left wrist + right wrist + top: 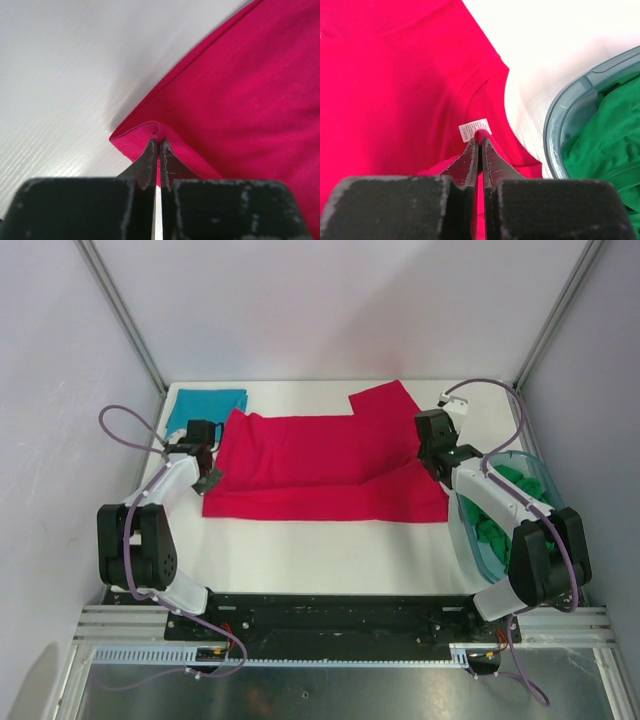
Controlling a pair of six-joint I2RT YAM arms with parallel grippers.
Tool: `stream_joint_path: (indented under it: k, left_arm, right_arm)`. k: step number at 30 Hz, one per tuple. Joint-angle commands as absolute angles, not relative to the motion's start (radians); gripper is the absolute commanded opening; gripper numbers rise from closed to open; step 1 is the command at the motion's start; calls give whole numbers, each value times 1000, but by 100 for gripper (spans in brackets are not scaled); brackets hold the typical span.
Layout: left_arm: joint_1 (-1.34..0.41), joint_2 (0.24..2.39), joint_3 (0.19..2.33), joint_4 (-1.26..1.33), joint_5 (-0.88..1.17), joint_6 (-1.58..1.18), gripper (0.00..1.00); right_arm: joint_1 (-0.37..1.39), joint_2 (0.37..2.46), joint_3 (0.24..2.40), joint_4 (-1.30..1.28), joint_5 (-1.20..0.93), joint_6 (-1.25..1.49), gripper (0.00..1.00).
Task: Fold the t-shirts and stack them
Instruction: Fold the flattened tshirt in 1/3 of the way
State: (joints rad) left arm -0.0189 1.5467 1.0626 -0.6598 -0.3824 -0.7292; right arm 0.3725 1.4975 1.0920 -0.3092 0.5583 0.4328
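The overhead view alone takes in the whole desk (320, 550). By its near right edge a clear tub (462, 530) holds the crumpled green shirt (500, 510). The red shirt (320, 465) lies spread across the middle, and a folded teal shirt (205, 405) sits in the far left corner. From up there neither grip can be made out, but the wrist views show both. The left claw (158, 142) is clenched on a doubled-over edge at the red shirt's left side, with the rest of the cloth stretching off to its right and bare desk to its left. The right claw (480, 141) is clamped on red cloth at the collar, just beside a small white label (474, 129). The tub's rim and the green cloth are close on its right.
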Motion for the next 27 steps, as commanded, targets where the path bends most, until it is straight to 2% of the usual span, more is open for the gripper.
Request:
stream_joint_path:
  k: [1,11,16,18,20,22,24,25,27]
  left_arm:
    - [-8,1572,1107,-641,-407,-728,0]
    - [-8,1651,1145,-623,-394,-724,1]
    - [-4,1671,1157,-593,-379,-699,8]
    - [-3,1673,1161,-585,-364,-683,20]
    - [23,1657,1156,-579,-346,-666,50]
    - [34,1619,1137,-573,-337,-652,71]
    - [42,1566,1109,-571,-332,-644,81]
    - [49,1538,1087,-572,-323,-644,84]
    - [62,1488,1037,-572,-301,-649,84]
  right_arm:
    - [359,1501,1088,-247,552,437,0]
    - [349,1552,1087,-226,511,445,0]
    - [343,1562,1088,-231,511,446,0]
    - [339,1569,1087,-233,502,445,0]
    - [336,1573,1087,-233,486,441,3]
    - [335,1570,1087,-239,471,439,13]
    - [333,1567,1088,-242,456,437,30]
    - [330,1566,1089,-244,444,437,38]
    - [328,1565,1094,-256,419,440,48]
